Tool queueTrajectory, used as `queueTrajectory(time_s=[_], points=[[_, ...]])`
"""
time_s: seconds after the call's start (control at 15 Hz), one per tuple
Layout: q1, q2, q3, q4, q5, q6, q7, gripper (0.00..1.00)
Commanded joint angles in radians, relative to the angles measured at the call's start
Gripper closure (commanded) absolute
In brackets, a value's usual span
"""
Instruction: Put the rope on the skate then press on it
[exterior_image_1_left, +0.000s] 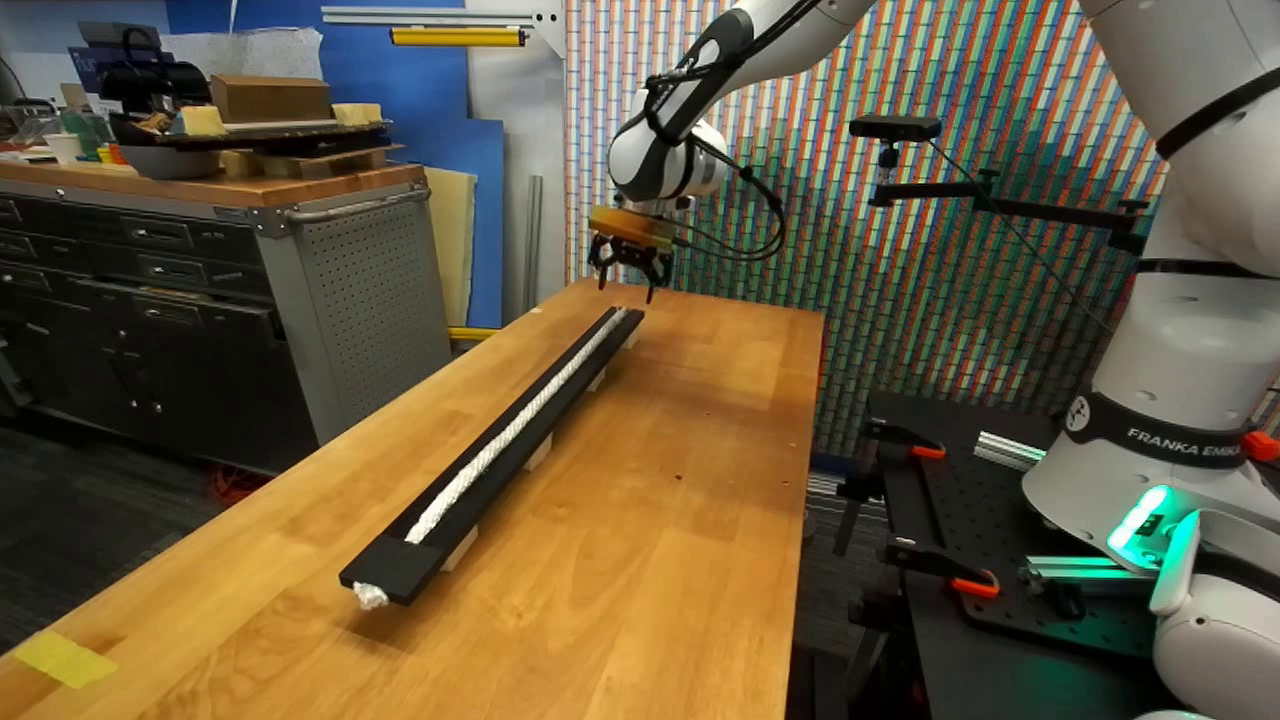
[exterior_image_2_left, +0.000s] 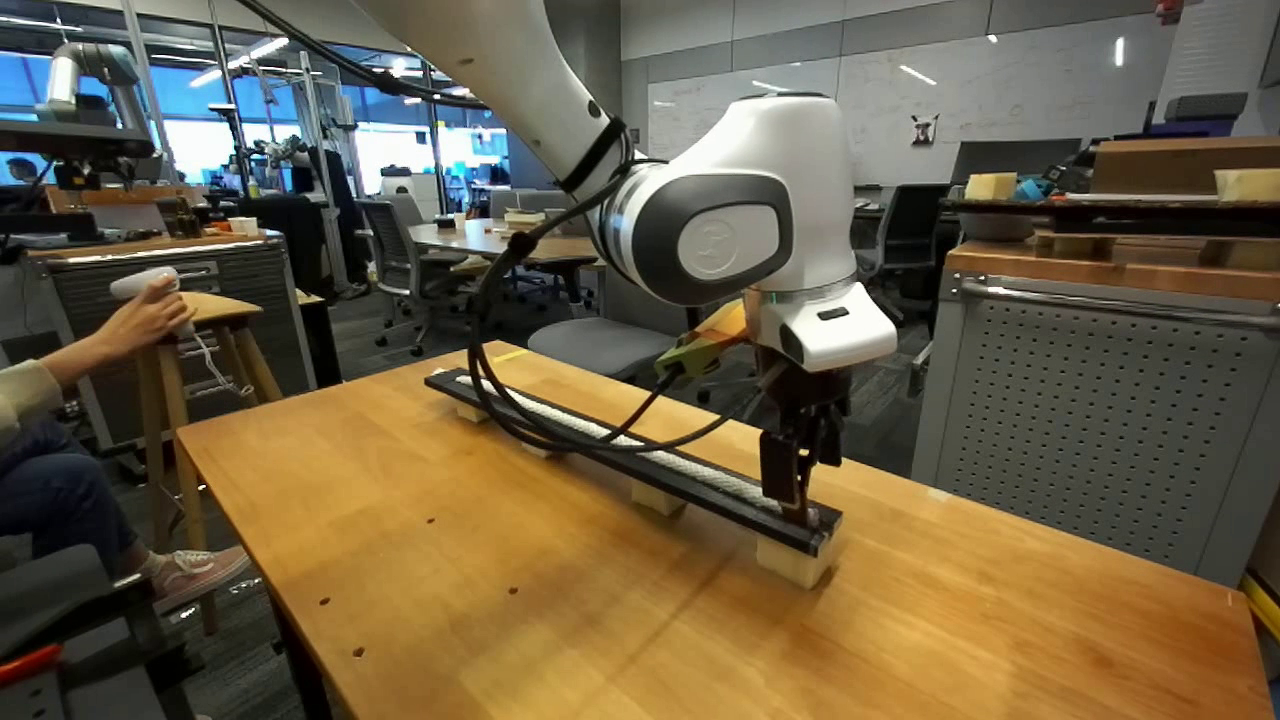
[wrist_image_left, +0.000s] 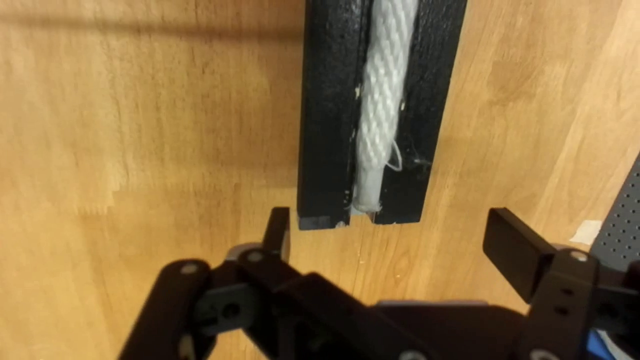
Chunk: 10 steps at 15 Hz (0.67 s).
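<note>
While its two dark fingers (wrist_image_left: 276, 227) are spread wide apart, the black two-fingered robot gripper (wrist_image_left: 391, 232) holds nothing. Seen from the wrist, and going from left to right, a finger comes first, to the left of the long, narrow black rail with a lengthwise groove (wrist_image_left: 327, 125). Then comes this rail itself, its end lying just ahead of the space between the fingers. Inside its groove lies the thin, braided, cream-white rope (wrist_image_left: 384, 95); the rope's tip reaches almost to the rail's end, and a small loose loop of white thread (wrist_image_left: 396, 157) sticks out at its right side. To the right of the rail stands the opposite finger.

In an exterior view, a flat yellow piece of tape (exterior_image_1_left: 65, 658) lies to the left of the rail, on the brown wooden table (exterior_image_1_left: 700, 560). Next, a white end of the rope sticks out at the rail's end nearest to the camera. Pale wooden blocks (exterior_image_1_left: 460, 550) support the rail from below. At its far end is the gripper, the fingertips apart from the rail.
</note>
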Motion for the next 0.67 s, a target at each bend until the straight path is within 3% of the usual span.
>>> queueTrajectory(time_s=[0.0, 0.33, 0.6], points=[[0.026, -0.043, -0.014, -0.013, -0.023, -0.005, -0.013, 0.0], [0.087, -0.157, -0.02, -0.099, -0.087, 0.019, -0.034, 0.0], [0.156, -0.276, -0.037, -0.221, -0.207, 0.019, -0.05, 0.0]])
